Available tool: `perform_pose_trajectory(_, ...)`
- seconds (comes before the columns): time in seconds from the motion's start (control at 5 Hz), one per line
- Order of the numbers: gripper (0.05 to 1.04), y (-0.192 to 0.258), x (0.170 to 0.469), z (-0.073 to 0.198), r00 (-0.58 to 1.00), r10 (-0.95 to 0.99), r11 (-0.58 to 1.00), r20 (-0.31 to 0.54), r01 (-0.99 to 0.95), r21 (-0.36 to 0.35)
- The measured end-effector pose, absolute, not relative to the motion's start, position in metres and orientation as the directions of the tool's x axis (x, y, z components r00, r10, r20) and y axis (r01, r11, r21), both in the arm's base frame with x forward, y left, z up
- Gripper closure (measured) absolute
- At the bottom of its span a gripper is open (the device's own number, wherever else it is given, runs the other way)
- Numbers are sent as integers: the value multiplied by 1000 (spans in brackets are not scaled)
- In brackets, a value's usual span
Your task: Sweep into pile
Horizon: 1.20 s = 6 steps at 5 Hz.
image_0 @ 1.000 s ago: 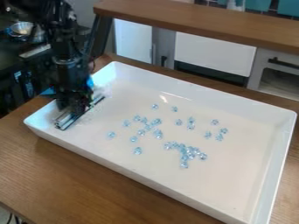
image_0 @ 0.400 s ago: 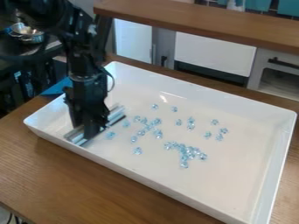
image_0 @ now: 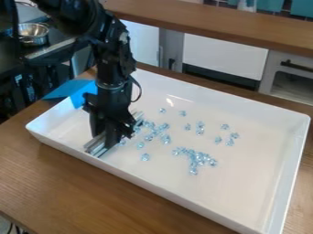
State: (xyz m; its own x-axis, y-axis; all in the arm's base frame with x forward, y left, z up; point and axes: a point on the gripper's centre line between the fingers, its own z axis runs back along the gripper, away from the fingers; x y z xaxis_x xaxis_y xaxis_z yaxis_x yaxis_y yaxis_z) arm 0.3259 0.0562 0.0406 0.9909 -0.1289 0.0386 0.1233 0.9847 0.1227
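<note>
One wooden tabletop [image_0: 79, 183] nearest me | white tray [image_0: 256, 178] on it | clear pale-blue gems [image_0: 199, 160] clumped mid-tray, others scattered left, right and behind | my black gripper [image_0: 111, 136] at tray's left, closed on silvery bar [image_0: 96, 146], its far end beside gems | steel pot [image_0: 33, 33] beyond.

Text check: no print, number or sign that I can read from over my claw's work (I looked at labels too).
</note>
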Motion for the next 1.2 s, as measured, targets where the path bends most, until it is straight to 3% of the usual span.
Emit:
perform_pose_trajectory(0.6, 713, -10, 325, 39, 992, -105, 992, -77, 109, 57)
perform_pose_trajectory(1.2, 714, -68, 324, 39, 982, -159, 987, -102, 157, -23)
